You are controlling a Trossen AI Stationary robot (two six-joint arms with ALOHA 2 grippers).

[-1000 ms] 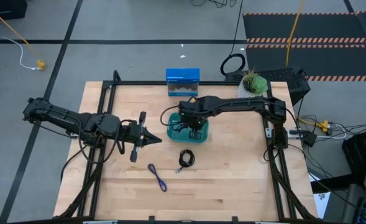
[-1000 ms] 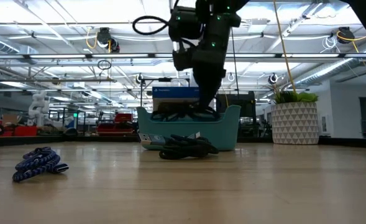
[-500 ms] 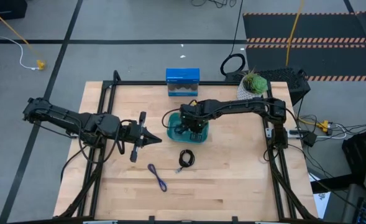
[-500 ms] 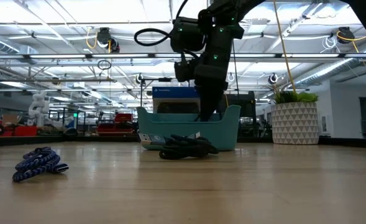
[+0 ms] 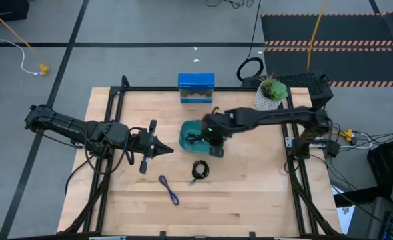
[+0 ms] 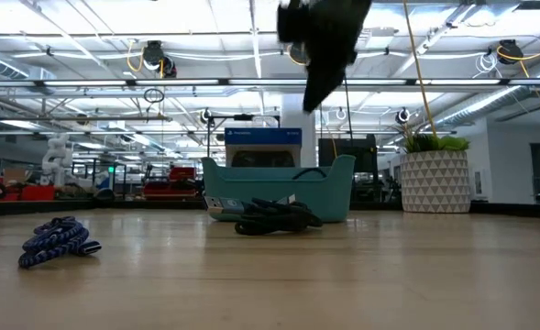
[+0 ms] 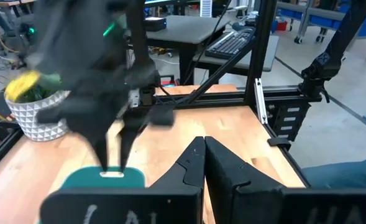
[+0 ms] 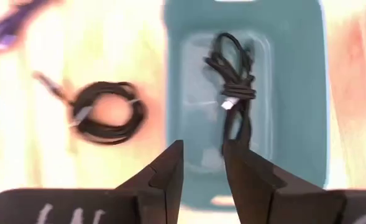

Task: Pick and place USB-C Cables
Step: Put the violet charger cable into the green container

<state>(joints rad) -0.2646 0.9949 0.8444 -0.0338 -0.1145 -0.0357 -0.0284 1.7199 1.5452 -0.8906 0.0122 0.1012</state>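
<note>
Right gripper (image 5: 214,137) lifting clear of bin (image 5: 186,136) since earlier frame, fingers parted slightly, empty. Left to right: left gripper (image 5: 164,149) waiting at table's left, fingers closed, empty; blue cable (image 5: 170,189) lying on table; coiled cable (image 5: 199,171) lying just in front of bin; long cable (image 8: 233,91) resting inside bin. Judgement: cables light, limp, slippery; pinching across tied middle advisable.

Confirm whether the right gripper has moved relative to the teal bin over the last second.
Yes. The right gripper has risen out of the teal bin and now hangs open above it, leaving the elongated black cable inside.
</note>
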